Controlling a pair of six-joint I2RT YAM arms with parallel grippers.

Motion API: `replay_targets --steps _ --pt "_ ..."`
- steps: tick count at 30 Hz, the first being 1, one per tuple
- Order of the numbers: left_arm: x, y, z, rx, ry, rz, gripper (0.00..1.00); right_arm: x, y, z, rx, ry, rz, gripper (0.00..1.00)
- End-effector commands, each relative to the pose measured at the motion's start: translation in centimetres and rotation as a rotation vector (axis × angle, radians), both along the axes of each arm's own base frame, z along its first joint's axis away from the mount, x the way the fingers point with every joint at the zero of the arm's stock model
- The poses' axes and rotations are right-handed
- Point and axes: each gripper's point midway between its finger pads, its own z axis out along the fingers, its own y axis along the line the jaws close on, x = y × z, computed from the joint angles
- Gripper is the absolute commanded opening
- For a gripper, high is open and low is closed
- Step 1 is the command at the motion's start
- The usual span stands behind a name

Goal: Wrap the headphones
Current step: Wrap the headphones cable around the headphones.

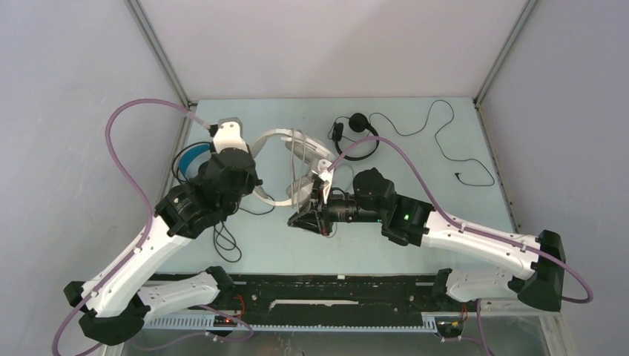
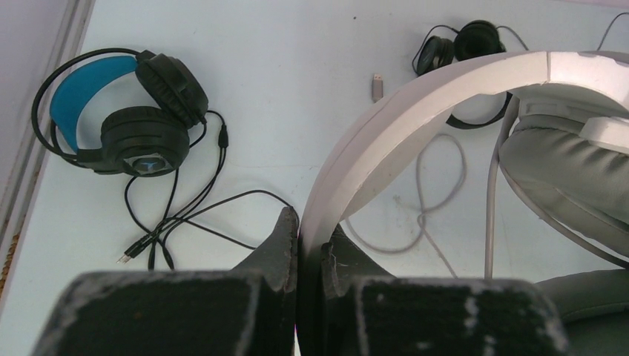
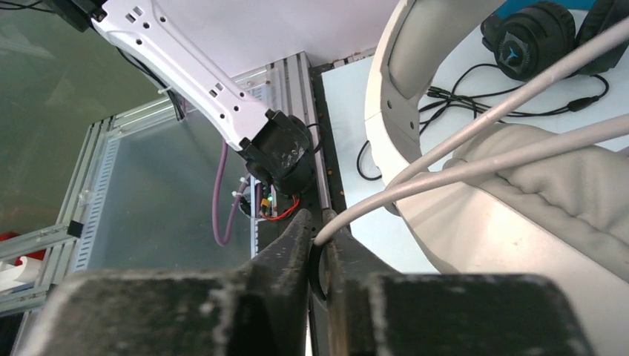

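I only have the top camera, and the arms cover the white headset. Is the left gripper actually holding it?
Observer: Yes, the left wrist view shows the left gripper shut on the headband of the white headset.
Operator: And the right one?
Observer: Its wrist view shows the right gripper pinching the grey cable beside the ear cushion.
Operator: Any cable end loose?
Observer: A silver plug lies on the table beyond the headset.
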Motion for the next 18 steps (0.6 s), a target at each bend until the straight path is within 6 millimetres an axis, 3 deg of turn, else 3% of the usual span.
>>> replay_targets --steps 1,5,8,18 --pt "1.0 -0.9 3.9 -0.144 -0.157 -0.008 0.0 -0.5 -0.2 3.3 0.105 -0.029 -0.009 0.01" --pt "1.3 -1.4 1.7 -0.005 -0.157 -0.098 0.0 -1.0 -1.5 7.2 0.223 -0.027 -0.016 0.0" --pt "1.4 -2.1 -0.3 0.06 -0.147 -0.164 0.0 0.4 -3.0 9.1 0.276 -0.007 -0.076 0.0" --pt "2.2 -4.6 -4.3 0.125 -0.104 -0.275 0.0 4.0 -3.4 10.4 0.342 0.056 -0.094 0.0"
